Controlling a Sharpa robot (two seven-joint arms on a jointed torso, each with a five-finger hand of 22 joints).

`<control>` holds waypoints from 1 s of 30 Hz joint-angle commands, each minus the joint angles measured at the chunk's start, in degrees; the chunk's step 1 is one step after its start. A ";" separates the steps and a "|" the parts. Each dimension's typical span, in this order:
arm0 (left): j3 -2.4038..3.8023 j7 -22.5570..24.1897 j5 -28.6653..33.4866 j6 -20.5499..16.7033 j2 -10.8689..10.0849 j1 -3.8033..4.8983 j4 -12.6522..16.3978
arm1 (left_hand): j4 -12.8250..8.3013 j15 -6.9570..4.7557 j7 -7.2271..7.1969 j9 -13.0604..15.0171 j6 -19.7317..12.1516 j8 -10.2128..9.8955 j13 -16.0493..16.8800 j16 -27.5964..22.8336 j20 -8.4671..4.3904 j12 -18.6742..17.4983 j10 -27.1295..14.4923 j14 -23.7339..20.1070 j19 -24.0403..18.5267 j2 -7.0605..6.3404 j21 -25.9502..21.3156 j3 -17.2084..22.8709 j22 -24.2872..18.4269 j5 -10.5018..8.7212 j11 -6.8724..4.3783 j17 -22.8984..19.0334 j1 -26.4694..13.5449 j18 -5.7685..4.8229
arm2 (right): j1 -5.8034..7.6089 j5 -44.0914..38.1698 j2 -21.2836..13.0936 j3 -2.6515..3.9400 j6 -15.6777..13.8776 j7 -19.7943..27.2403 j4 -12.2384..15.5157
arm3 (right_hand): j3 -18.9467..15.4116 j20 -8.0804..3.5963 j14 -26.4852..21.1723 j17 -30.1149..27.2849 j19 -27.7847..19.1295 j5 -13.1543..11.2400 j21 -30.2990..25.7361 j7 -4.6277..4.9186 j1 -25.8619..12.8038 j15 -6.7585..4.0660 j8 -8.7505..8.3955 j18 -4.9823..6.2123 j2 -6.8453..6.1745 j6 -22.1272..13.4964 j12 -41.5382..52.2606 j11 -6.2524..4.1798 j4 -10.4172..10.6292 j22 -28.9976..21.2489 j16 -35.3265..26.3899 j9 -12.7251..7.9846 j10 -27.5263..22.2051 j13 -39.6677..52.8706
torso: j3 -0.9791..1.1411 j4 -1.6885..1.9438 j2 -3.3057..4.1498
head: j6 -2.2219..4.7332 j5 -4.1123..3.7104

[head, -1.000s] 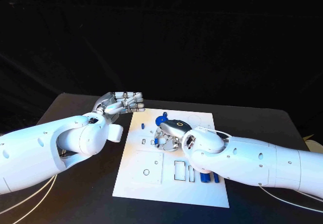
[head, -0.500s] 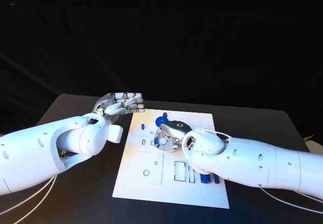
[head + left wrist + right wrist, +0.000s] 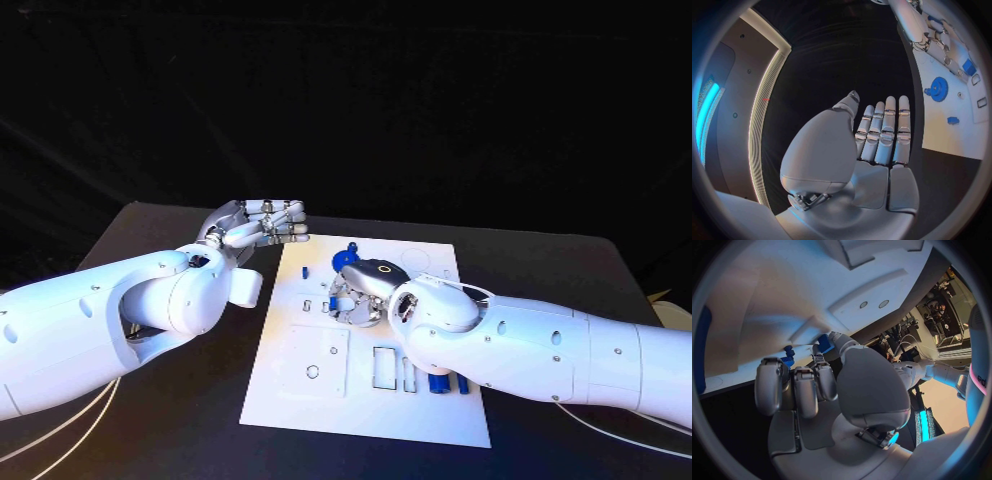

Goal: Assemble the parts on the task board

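Midway along the white rectangular task board (image 3: 378,340), a small blue plastic part (image 3: 824,343) sits pinched in the silver right hand (image 3: 353,300) — a shallow grip could skew it at seating. Off the board's far-left corner, left hand (image 3: 260,224) hovers, released, fingers straight.

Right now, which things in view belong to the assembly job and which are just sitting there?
Job:
- task board
- blue gear, on the board
- blue parts along the board's near edge
- small blue part at the right hand's fingertips

Not in use:
- left hand, off the board, holding nothing
- black table
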 commanded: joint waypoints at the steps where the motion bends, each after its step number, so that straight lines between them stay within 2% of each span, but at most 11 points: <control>1: 0.04 0.16 -0.27 0.94 0.03 0.04 0.10 | -0.37 0.19 0.16 -0.05 0.08 -0.39 -0.04 -0.37 0.04 -0.19 0.25 0.31 0.31 -0.10 0.18 -0.09 -0.07 -0.28 0.00 0.07 0.43 0.26 | -0.04 -0.75 -0.04 -0.01 -1.22 0.03 0.29 | -1.48 0.60 5.35 12.03 -0.19 0.13 -0.31 0.14 -0.83 0.53 -0.54 -0.55 -0.99 -1.05 -0.42 0.16 0.33 4.28 -0.01 -0.18 -0.70 3.62 | 0.00 0.06 0.01 | 0.07 -0.04; 5: 0.04 0.07 -0.37 0.94 0.03 0.04 0.00 | -0.37 0.19 0.16 -0.05 0.08 -0.39 -0.04 -0.37 0.04 -0.19 0.25 0.31 0.31 -0.10 0.18 -0.09 -0.07 -0.28 0.00 0.07 0.43 0.26 | -0.04 -0.74 -0.40 -0.01 -5.06 0.60 0.81 | -4.30 0.90 5.28 11.74 -0.42 -0.24 -0.80 0.55 -1.92 0.85 -1.29 -0.45 -1.70 -2.67 -1.22 0.54 1.18 4.03 -0.13 -0.47 -1.69 2.66 | 0.03 0.01 -0.05 | 0.15 0.02; 11: 0.03 -2.07 -3.72 1.12 0.07 0.04 -0.56 | -0.33 -0.82 -0.17 0.03 0.70 -0.56 0.16 0.93 -0.89 0.24 1.78 3.87 2.67 -0.23 1.90 -0.67 0.57 -0.30 -0.59 1.09 -0.42 0.36 | 0.13 1.77 -2.82 0.15 -10.99 4.52 3.48 | -14.03 1.64 5.00 10.69 -1.18 0.10 -2.38 1.51 0.62 1.64 -1.91 -0.13 -1.36 -5.88 -2.14 1.47 4.30 3.16 -0.59 -1.06 -3.05 1.33 | 0.08 -0.08 -0.16 | 0.32 0.04; 15: 0.03 -5.83 -8.05 2.69 0.20 0.03 -1.40 | 0.73 -2.42 -0.76 0.30 2.49 -0.05 0.84 3.09 -2.32 1.77 6.22 8.74 5.75 -0.28 4.24 -1.62 1.57 -0.27 -1.87 2.70 -2.28 0.43 | 0.81 6.58 -5.90 0.41 -12.07 8.92 6.47 | -16.63 1.76 4.60 9.19 -2.16 -0.79 -4.15 1.54 2.59 1.69 -1.47 0.29 -1.03 -5.87 -2.46 1.50 6.53 1.97 -1.24 -1.08 -3.50 0.79 | 0.23 -0.22 -0.50 | 0.44 0.22; 20: 0.03 -14.37 -17.07 7.10 0.56 0.05 -2.94 | 2.53 -4.86 -2.43 0.88 5.88 1.14 2.51 6.37 -5.96 4.29 12.37 14.60 13.16 -0.49 10.90 -2.87 4.83 -0.06 -3.86 6.36 -4.42 0.30 | 2.82 18.94 -11.72 0.59 -11.23 15.75 10.40 | -16.36 1.54 3.04 3.69 -5.73 -1.13 -10.20 1.09 5.43 1.32 -0.50 1.64 1.08 -4.55 -5.42 1.09 7.09 -2.38 -3.92 -0.85 -6.70 -2.67 | 0.40 -0.58 -1.10 | 0.34 0.53; 22: 0.04 -19.17 -22.79 10.13 0.93 0.08 -3.87 | 4.17 -6.62 -3.47 1.21 6.90 1.61 3.84 11.93 -7.25 6.27 15.43 22.84 15.98 0.02 14.04 -3.56 6.50 -0.16 -5.29 9.68 -6.57 0.42 | 3.92 24.93 -14.49 0.63 -10.34 17.55 11.73 | -16.31 1.39 2.94 3.25 -5.99 -0.71 -10.85 0.91 5.71 1.16 -0.19 1.73 1.57 -4.15 -5.81 0.90 7.11 -2.78 -4.26 -0.78 -7.02 -3.14 | 0.48 -0.83 -1.46 | 0.09 0.78; 23: 0.05 -22.21 -26.64 12.08 1.26 0.11 -4.50 | 4.76 -8.18 -4.07 1.87 8.57 2.53 5.44 27.88 -8.78 8.25 17.65 24.82 18.44 0.32 17.79 -3.95 8.82 -0.17 -7.24 23.35 -7.81 0.33 | 4.82 28.98 -16.65 0.65 -9.88 18.44 12.56 | -16.28 1.31 2.95 3.16 -5.99 -0.40 -11.03 0.82 5.82 1.07 -0.04 1.74 1.87 -3.98 -5.86 0.82 7.10 -2.87 -4.35 -0.75 -7.01 -3.22 | 0.55 -0.93 -1.68 | 0.05 0.93; 24: 0.05 -24.42 -29.37 13.48 1.55 0.18 -4.95 | 4.78 -8.62 -4.77 2.38 9.11 2.90 6.93 40.92 -9.89 9.56 18.10 24.77 20.30 0.44 23.11 -4.19 14.32 -0.11 -7.62 35.39 -8.57 -0.39 | 5.37 31.08 -17.94 0.66 -9.59 18.79 12.97 | -16.28 1.25 2.96 3.11 -5.94 -0.14 -11.07 0.75 5.87 1.00 0.09 1.73 2.04 -3.81 -5.87 0.75 7.10 -2.87 -4.41 -0.72 -6.97 -3.24 | 0.61 -1.03 -1.86 | -0.10 1.07; 26: 0.06 -28.16 -34.66 15.89 2.18 0.50 -5.73 | 4.49 -9.48 -6.00 3.49 9.96 3.66 10.65 60.07 -10.88 13.50 19.76 25.84 26.07 0.69 38.75 -4.63 35.00 0.07 -8.15 55.69 -9.94 -3.12 | 6.31 33.95 -20.07 0.67 -9.39 19.17 13.49 | -16.35 1.18 2.96 3.01 -5.91 0.17 -11.18 0.65 5.80 0.92 0.29 1.73 2.20 -3.56 -5.82 0.67 7.15 -2.92 -4.50 -0.67 -6.84 -3.21 | 0.70 -1.20 -2.13 | -0.14 1.17; 28: 0.06 -32.58 -41.22 18.56 3.08 1.06 -6.52 | 4.11 -10.24 -6.67 5.44 10.44 4.70 16.85 71.40 -11.64 19.48 19.02 25.95 29.98 1.18 50.81 -4.86 51.30 0.44 -8.89 68.58 -11.53 -5.35 | 7.19 36.07 -22.29 0.68 -9.25 19.25 13.85 | -16.42 1.11 2.99 3.02 -5.77 0.38 -11.10 0.55 5.82 0.84 0.47 1.69 2.30 -3.33 -5.69 0.57 7.13 -2.82 -4.54 -0.62 -6.64 -3.09 | 0.77 -1.38 -2.37 | -0.21 1.38; 30: 0.07 -35.43 -45.63 20.11 3.77 1.51 -7.00 | 4.63 -10.28 -7.09 6.92 10.81 5.60 22.43 76.18 -11.89 24.97 18.42 26.35 32.40 1.16 56.65 -5.11 60.31 -0.05 -9.05 74.50 -12.61 -6.61 | 7.62 37.01 -23.59 0.68 -9.21 19.21 13.92 | -16.45 1.07 3.00 2.99 -5.72 0.47 -11.11 0.50 5.83 0.80 0.57 1.69 2.34 -3.21 -5.60 0.52 7.12 -2.81 -4.57 -0.59 -6.52 -3.01 | 0.82 -1.50 -2.61 | -0.41 1.60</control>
